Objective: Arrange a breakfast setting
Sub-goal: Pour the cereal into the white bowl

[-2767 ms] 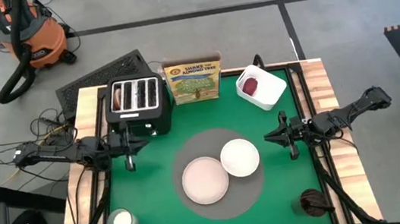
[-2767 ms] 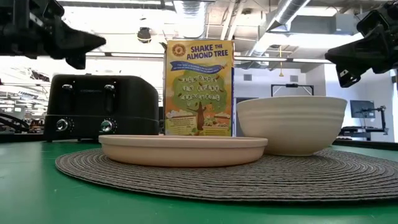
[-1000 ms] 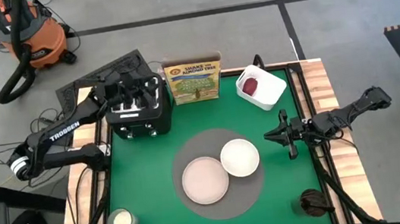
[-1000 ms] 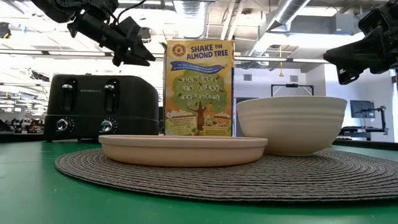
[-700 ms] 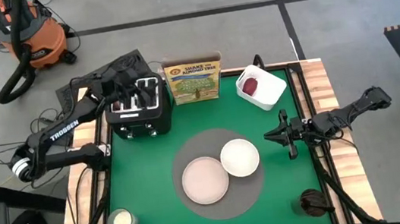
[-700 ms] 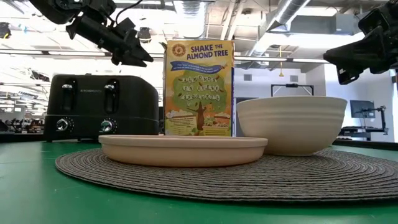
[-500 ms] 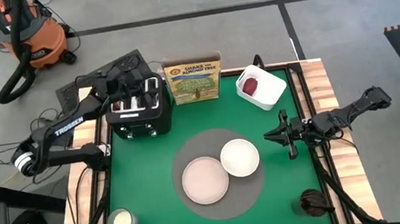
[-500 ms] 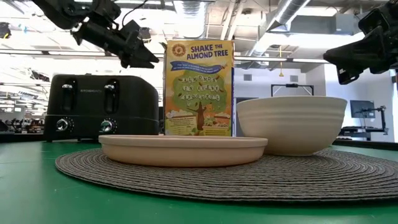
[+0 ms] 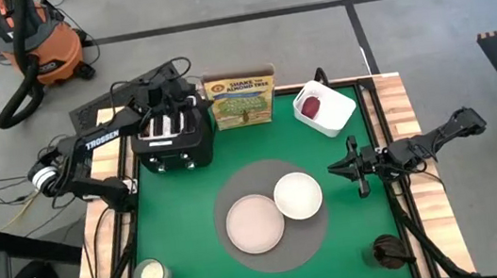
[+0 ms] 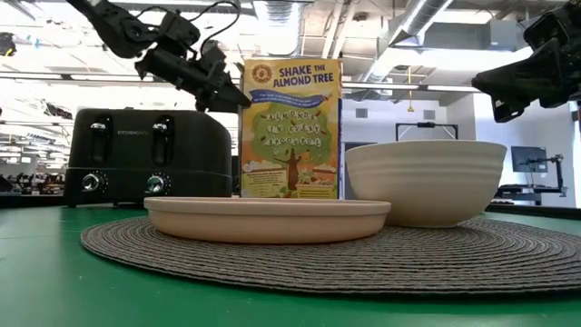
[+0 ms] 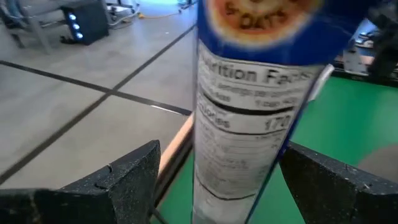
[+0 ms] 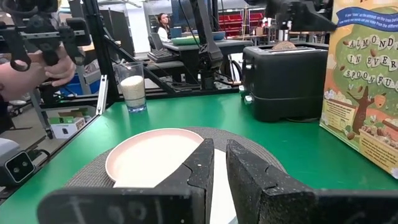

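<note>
Overhead, the left arm is seen stretched from the table's 9 o'clock edge up across the black toaster (image 9: 169, 130), with the left gripper (image 9: 188, 97) held above the toaster's back corner, just beside the cereal box (image 9: 241, 99) at 12 o'clock. From the left wrist camera, its two dark fingers (image 11: 129, 176) are spread wide on either side of the box's narrow nutrition-label side (image 11: 249, 124); no contact with the box can be made out. In the low view the gripper (image 10: 218, 86) is angled downward toward the box's upper corner (image 10: 290, 127).

The right arm is kept at 3 o'clock, its right gripper (image 9: 354, 166) hovering near the mat's edge, fingers (image 12: 199, 171) almost closed with only a thin gap and nothing held.

The pale plate (image 9: 256, 223) and white bowl (image 9: 298, 195) are set touching on the round woven mat (image 9: 235, 183) at the centre. A dark-red fruit (image 9: 310, 106) lies in the white container (image 9: 333, 119) at 1 o'clock. A toasted bread piece (image 12: 285, 45) is seen sticking out of the toaster.
</note>
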